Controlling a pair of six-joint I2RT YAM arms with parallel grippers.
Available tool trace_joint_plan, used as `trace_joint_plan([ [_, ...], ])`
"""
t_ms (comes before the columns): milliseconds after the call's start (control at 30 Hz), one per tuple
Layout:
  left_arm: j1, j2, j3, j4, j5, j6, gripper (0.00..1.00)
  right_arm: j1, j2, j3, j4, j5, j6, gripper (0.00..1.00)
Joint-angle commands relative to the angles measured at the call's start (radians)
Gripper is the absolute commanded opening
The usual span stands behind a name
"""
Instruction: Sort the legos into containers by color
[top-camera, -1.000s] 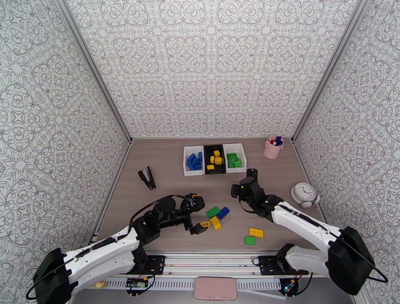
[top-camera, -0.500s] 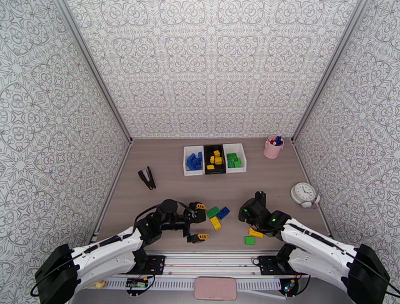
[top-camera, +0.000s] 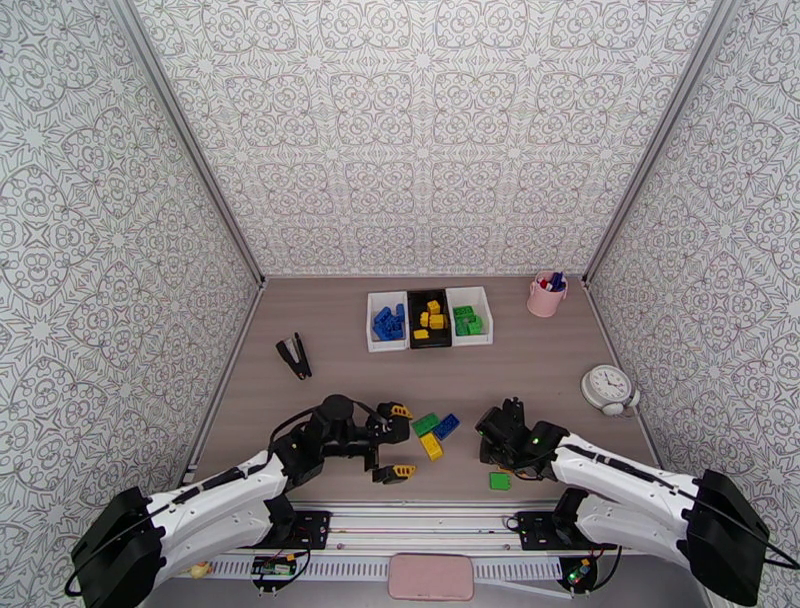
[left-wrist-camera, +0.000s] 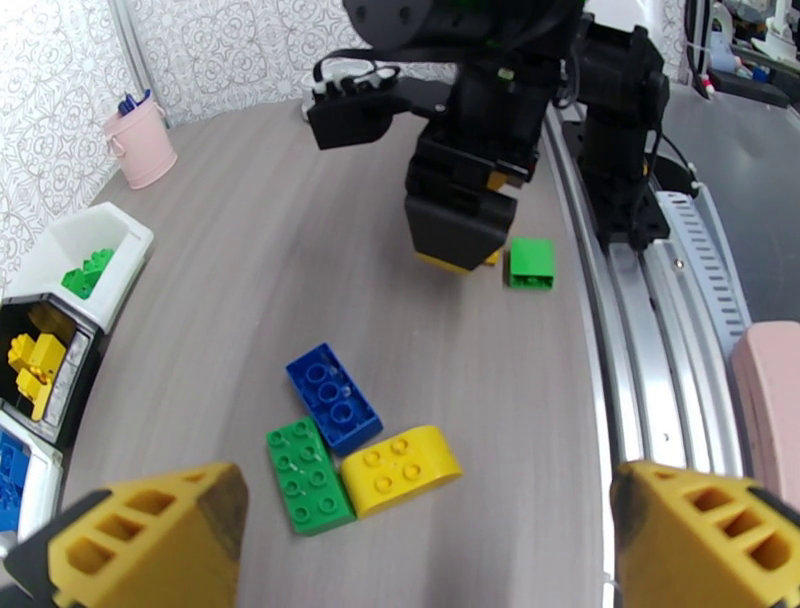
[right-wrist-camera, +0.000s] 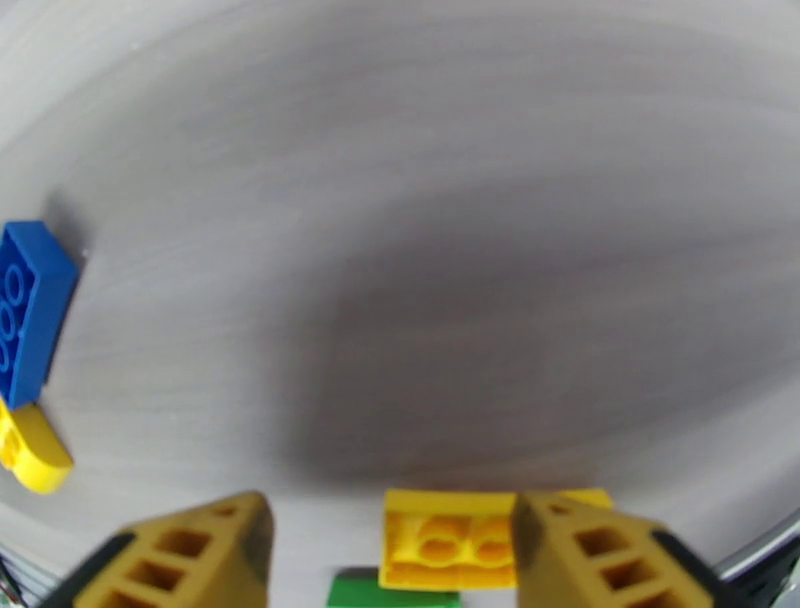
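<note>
Three bins stand in a row at the back of the table (top-camera: 330, 400). The white bin on the left (top-camera: 372, 322) holds blue bricks (top-camera: 386, 322), the black bin (top-camera: 429, 345) holds yellow bricks (top-camera: 430, 318), and the white bin on the right (top-camera: 487, 318) holds green bricks (top-camera: 467, 320).

Five bricks lie loose near the front edge. A green brick (left-wrist-camera: 308, 476), a blue brick (left-wrist-camera: 333, 397) and a rounded yellow brick (left-wrist-camera: 400, 470) lie together, touching each other. Well to their right, a square green brick (left-wrist-camera: 531, 263) lies just beside a flat yellow brick (right-wrist-camera: 450, 545).

The left claw (left-wrist-camera: 425, 545) is spread wide and holds nothing. It hangs near the cluster of three, which sits ahead of it between its yellow fingertips (left-wrist-camera: 150, 540).

The right claw (right-wrist-camera: 395, 560) is down at the table with one finger over the flat yellow brick and the other off to the left. Its jaws are partly spread and one finger stands clear of the brick, so it has no grip on it.

Off to the sides are a black stapler (top-camera: 293, 356), a pink pen cup (top-camera: 546, 295) and a small clock (top-camera: 609, 388).
</note>
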Motion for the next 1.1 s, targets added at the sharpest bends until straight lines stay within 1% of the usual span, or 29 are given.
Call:
trace_joint_plan([
  [0,0.014,0.004,0.006,0.013,0.037,0.013,1.0,0.01,0.02,0.015,0.0,-0.039,0.006,0.6],
  [167,0.021,-0.001,0.007,0.006,0.035,0.014,1.0,0.01,0.08,0.028,0.072,-0.02,-0.018,0.59],
  [300,0.023,-0.01,0.007,0.005,0.027,0.019,1.0,0.008,0.136,0.059,0.119,0.027,-0.055,0.59],
  [333,0.025,-0.012,0.007,0.004,0.024,0.019,1.0,0.009,0.151,0.073,0.127,0.039,-0.09,0.59],
  [467,0.027,-0.018,0.008,-0.003,0.02,0.023,1.0,0.01,0.215,0.124,0.18,0.069,-0.149,0.59],
  [600,0.027,-0.026,0.007,-0.011,0.014,0.026,1.0,0.009,0.243,0.178,0.156,0.096,-0.166,0.6],
  [667,0.028,-0.031,0.006,-0.014,0.011,0.031,1.0,0.01,0.214,0.177,0.107,0.127,-0.133,0.65],
  [733,0.029,-0.033,0.005,-0.013,0.008,0.033,1.0,0.009,0.161,0.159,0.036,0.157,-0.074,0.74],
  [867,0.033,-0.029,0.008,-0.008,0.017,0.032,1.0,0.009,0.037,0.091,-0.064,0.153,0.056,0.87],
  [1067,0.045,-0.022,0.009,-0.002,0.031,0.026,1.0,0.01,-0.079,0.007,-0.135,0.071,0.142,0.92],
])
